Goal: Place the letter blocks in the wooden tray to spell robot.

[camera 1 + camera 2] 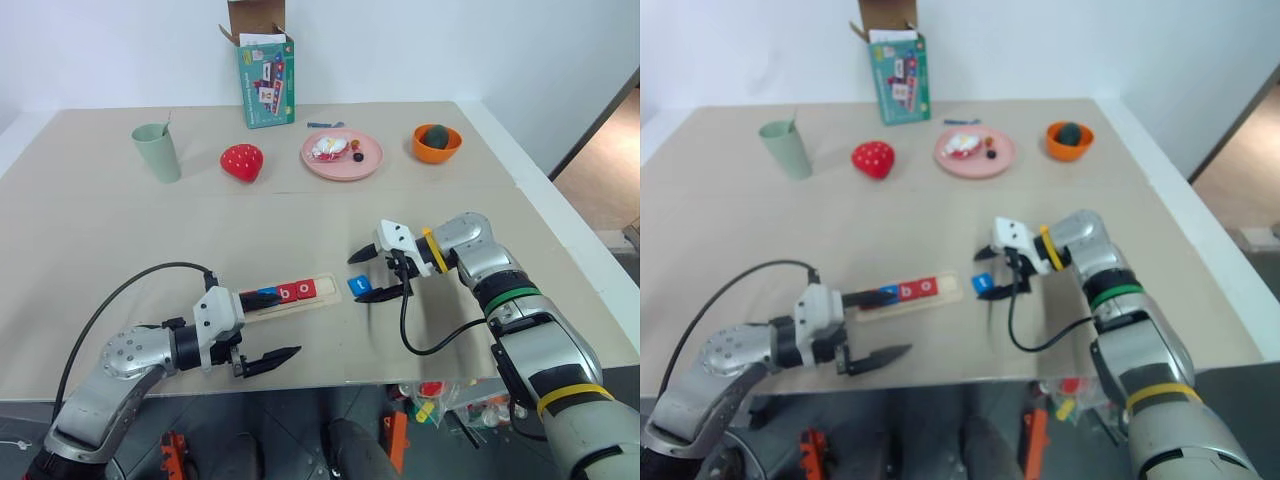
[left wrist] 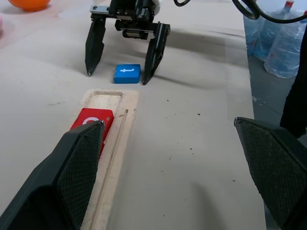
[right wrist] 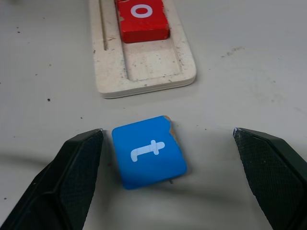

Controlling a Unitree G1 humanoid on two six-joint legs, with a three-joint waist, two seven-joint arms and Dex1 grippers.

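Beige counter (image 1: 120, 220) carries the tray (image 3: 144, 79), its end slot bare beside a red o (image 3: 142, 17). Right hand (image 1: 379, 273) hangs open astride the blue t (image 3: 149, 152); left hand (image 1: 265, 328) open, empty. Centre, pinch its edges, keep it flat.

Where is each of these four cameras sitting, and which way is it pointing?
Left eye: on the head, looking down over the table; both arms show.
Right eye: beside it, same scene.
Left wrist: on the left arm, looking along the wooden tray at the right gripper; own open fingers show.
Right wrist: above the blue t block, between its open fingers.
Both wrist views share that block and the tray's empty end slot.
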